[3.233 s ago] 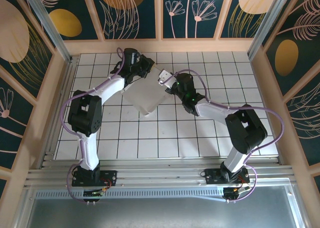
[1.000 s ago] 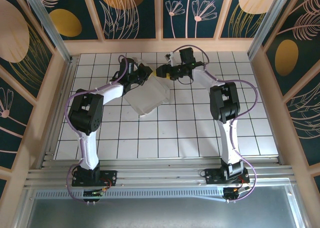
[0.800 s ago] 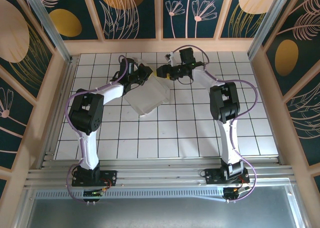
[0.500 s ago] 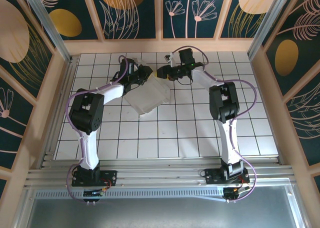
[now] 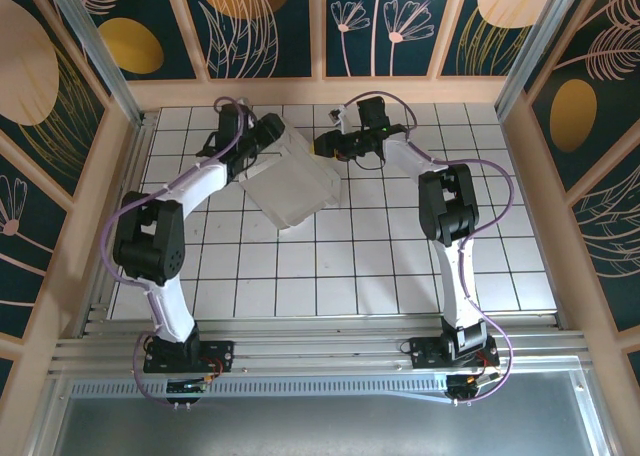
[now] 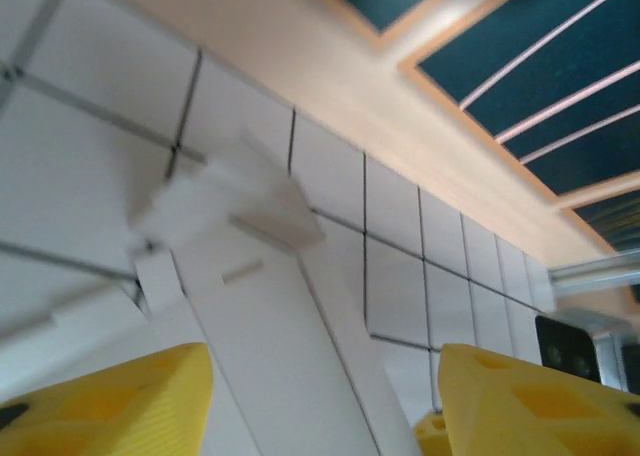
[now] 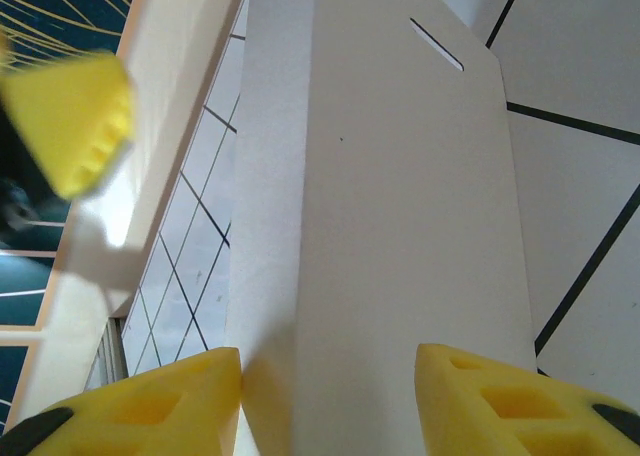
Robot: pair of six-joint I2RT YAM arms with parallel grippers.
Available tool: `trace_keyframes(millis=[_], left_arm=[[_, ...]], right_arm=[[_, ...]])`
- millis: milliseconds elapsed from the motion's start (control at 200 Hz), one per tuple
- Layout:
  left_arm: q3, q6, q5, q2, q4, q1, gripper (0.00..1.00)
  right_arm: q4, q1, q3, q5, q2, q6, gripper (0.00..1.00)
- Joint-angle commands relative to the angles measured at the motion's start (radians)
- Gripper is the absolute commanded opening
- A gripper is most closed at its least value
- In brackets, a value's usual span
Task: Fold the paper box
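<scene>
My left fingers and right fingers stand open astride the paper box flaps; closing off-crease could crumple them.

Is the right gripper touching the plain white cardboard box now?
Cannot tell. In the right wrist view the right gripper stands open over the white cardboard box, but no contact or gap shows plainly.

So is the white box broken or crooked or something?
Not broken, and no rips show. The paper box sits crooked across the tiles and looks only half folded, with its slotted flap not tucked in.
</scene>
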Motion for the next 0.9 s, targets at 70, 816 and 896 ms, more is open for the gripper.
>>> trace_keyframes(millis=[70, 816, 896], left_arm=[[0.187, 0.475, -0.057, 0.054, -0.233, 0.002, 0.48], [0.792, 0.638, 0.36, 0.519, -0.651, 0.069, 0.38], [0.786, 0.627, 0.394, 0.524, -0.641, 0.068, 0.35]], right_arm=[[-0.055, 0.018, 0.012, 0.057, 0.007, -0.027, 0.48], [-0.086, 0.017, 0.046, 0.068, 0.024, -0.056, 0.48], [-0.091, 0.016, 0.046, 0.067, 0.024, -0.059, 0.48]])
